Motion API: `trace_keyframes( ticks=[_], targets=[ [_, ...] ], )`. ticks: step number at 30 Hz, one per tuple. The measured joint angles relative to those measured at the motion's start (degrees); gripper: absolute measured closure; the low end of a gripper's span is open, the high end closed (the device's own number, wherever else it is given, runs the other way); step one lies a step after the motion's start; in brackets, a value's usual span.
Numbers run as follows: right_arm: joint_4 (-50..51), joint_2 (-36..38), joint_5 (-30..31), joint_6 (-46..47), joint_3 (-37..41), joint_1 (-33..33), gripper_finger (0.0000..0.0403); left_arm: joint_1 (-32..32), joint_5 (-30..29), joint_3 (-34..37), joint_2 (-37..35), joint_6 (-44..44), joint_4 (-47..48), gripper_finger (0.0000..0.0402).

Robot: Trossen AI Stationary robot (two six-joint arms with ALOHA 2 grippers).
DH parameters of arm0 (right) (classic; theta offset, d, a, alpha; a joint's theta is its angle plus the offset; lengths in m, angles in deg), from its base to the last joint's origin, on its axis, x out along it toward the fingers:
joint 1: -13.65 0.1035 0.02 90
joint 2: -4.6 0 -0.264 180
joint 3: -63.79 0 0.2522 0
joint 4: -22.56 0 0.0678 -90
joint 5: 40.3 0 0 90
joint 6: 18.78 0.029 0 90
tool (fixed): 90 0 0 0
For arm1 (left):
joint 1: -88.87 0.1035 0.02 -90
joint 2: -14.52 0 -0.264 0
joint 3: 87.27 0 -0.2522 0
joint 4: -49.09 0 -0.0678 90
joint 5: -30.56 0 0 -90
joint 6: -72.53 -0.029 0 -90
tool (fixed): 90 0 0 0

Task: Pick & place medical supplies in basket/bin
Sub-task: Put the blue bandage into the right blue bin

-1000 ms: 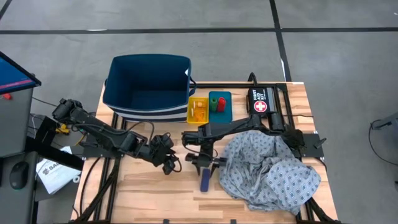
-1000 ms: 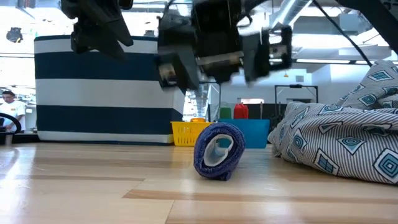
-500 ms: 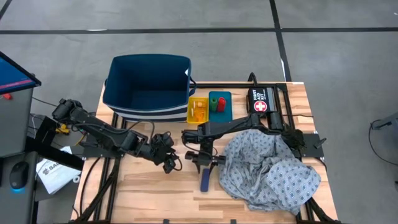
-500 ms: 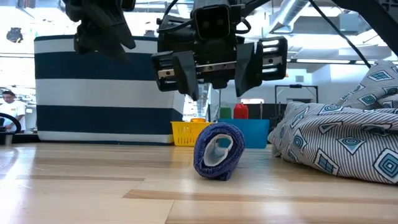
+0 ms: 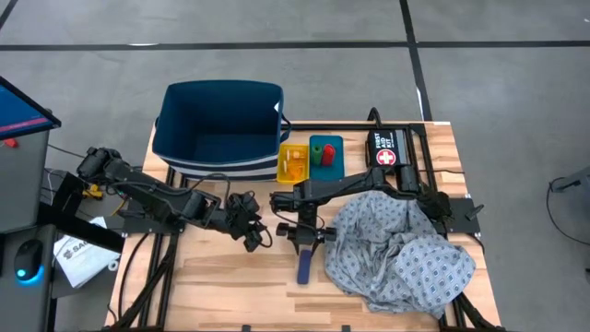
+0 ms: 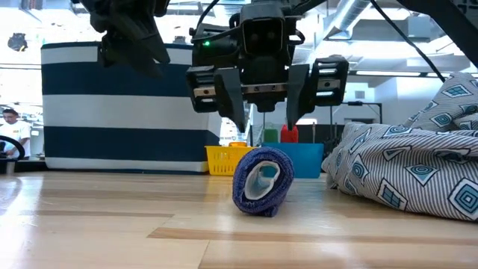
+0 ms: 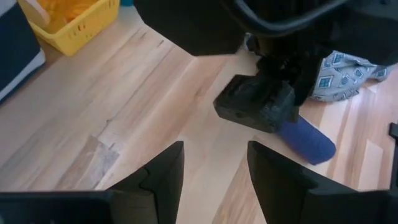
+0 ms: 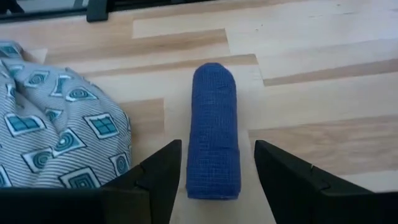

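The blue woven bandage roll [image 8: 213, 130] lies flat on the wooden table [image 5: 221, 277], just beside the crumpled grey-blue patterned gown cloth [image 5: 401, 251]. Its long axis runs toward the table's front edge, one open end facing the low camera. The right gripper [image 6: 265, 104] hangs over it with fingers spread, straddling the roll — nothing held. Looks soft, light and squishy, so pinch it mid-length across the sides. The left gripper [image 7: 214, 168] waits nearby, fingers parted and probably empty.
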Motion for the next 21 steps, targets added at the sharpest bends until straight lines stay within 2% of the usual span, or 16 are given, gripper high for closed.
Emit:
trace_keyframes(
  ticks=[6,13,21],
  targets=[
    [-1.2,0.0,2.8,-1.4,0.5,0.0,0.0203,0.1,-0.7,0.0,0.0,-1.4,0.1,0.0234],
    [-10.4,-0.3,-0.7,1.6,7.1,-0.7,0.0203,-0.3,-0.6,0.0,0.0,-2.9,3.7,0.0234],
    [-10.4,-0.2,0.3,1.7,7.2,-0.7,0.0203,-0.3,-0.6,0.0,0.0,-4.1,4.1,0.0234]
  ],
)
